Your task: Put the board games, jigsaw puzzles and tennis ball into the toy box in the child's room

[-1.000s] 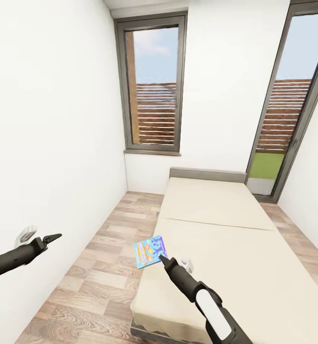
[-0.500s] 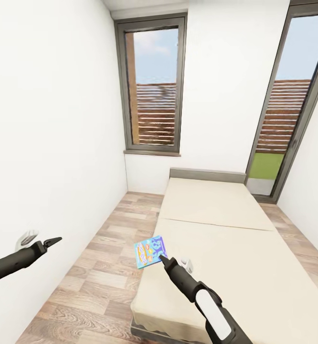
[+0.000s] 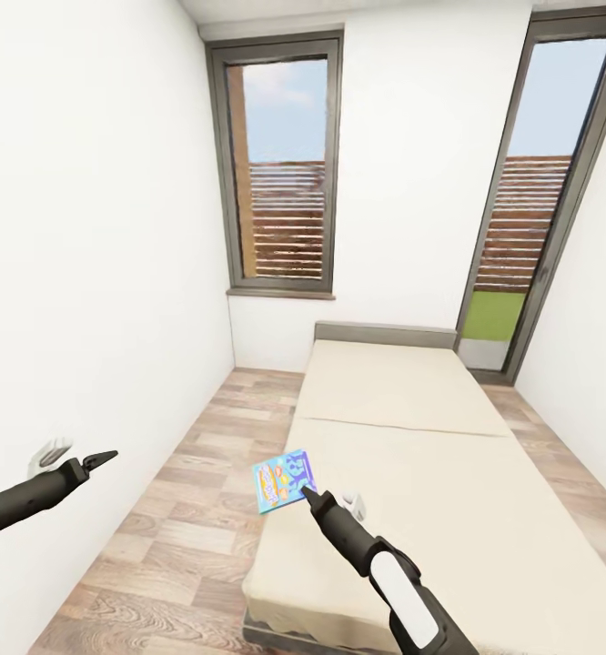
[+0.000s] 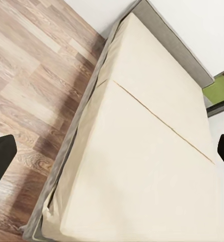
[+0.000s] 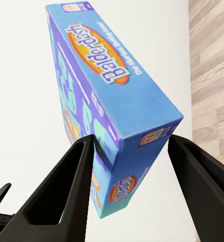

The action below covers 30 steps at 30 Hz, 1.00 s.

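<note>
One board game (image 3: 285,480), a flat blue box with an orange oval logo on its cover, is held in the air by the robot's right tool (image 3: 307,492) above the near left edge of the bed (image 3: 412,455), over the seam where the mattress meets the wood-plank floor (image 3: 185,509). In the right wrist view the box (image 5: 112,106) stands tilted on one edge between the two dark fingers (image 5: 66,186), one finger pressed against the printed face and the other against the lower corner of the box's side, so the right tool (image 5: 132,151) is clenched on the game. The left tool (image 3: 95,460) hangs at the left of the head view, close to the white wall (image 3: 94,227) and well apart from the bed; its dark fingers appear drawn together to a point there, while in the left wrist view the two fingertips (image 4: 1,156) sit at opposite edges of the frame with nothing between them, so whether it is released or clenched cannot be told. The plain beige mattress is bare, with a crease across its middle and a low grey headboard (image 3: 385,335) against the far wall. Beyond it stand a tall window (image 3: 280,173) and a glazed door (image 3: 540,200), both looking out on brown slats.
</note>
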Available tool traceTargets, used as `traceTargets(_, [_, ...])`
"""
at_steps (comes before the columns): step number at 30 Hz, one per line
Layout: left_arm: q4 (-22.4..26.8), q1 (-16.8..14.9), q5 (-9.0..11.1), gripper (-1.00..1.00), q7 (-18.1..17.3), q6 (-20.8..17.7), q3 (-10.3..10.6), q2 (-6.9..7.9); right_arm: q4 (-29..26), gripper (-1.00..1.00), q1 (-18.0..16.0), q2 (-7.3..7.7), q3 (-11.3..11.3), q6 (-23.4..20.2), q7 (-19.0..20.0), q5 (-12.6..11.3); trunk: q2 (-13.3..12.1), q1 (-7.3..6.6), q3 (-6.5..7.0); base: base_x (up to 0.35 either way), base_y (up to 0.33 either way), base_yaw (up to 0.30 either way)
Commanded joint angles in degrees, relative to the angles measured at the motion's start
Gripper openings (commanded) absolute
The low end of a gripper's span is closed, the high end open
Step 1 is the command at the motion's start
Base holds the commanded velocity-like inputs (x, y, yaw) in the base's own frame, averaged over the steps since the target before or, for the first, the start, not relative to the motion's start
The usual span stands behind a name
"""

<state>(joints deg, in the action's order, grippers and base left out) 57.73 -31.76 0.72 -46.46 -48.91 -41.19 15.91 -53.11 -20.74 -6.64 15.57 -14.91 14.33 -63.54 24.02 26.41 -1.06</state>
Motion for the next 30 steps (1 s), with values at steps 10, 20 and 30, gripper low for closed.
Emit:
traceTargets(10, [0.0, -0.1, 0.1, 1.00, -0.3, -0.5, -0.1, 0.00, 0.1, -1.00, -0.1, -0.12, 0.0, -0.2, 0.1, -0.4, 0.1, 0.04, 0.49, 0.000, 0.000, -0.217])
traceTargets(20, [0.0, -0.1, 0.1, 1.00, -0.2, -0.3, -0.1, 0.00, 0.1, -1.00, 0.0, -0.13, 0.0, -0.2, 0.1, -0.4, -1.1, -0.63, 1.65, 0.000, 0.000, -0.223])
traceTargets(30, [0.0, -0.1, 0.1, 1.00, -0.2, -0.3, -0.1, 0.00, 0.1, -1.00, 0.0, -0.06, 0.2, 2.0, 0.2, -0.4, -1.1, -0.63, 2.04, 0.000, 0.000, -0.142])
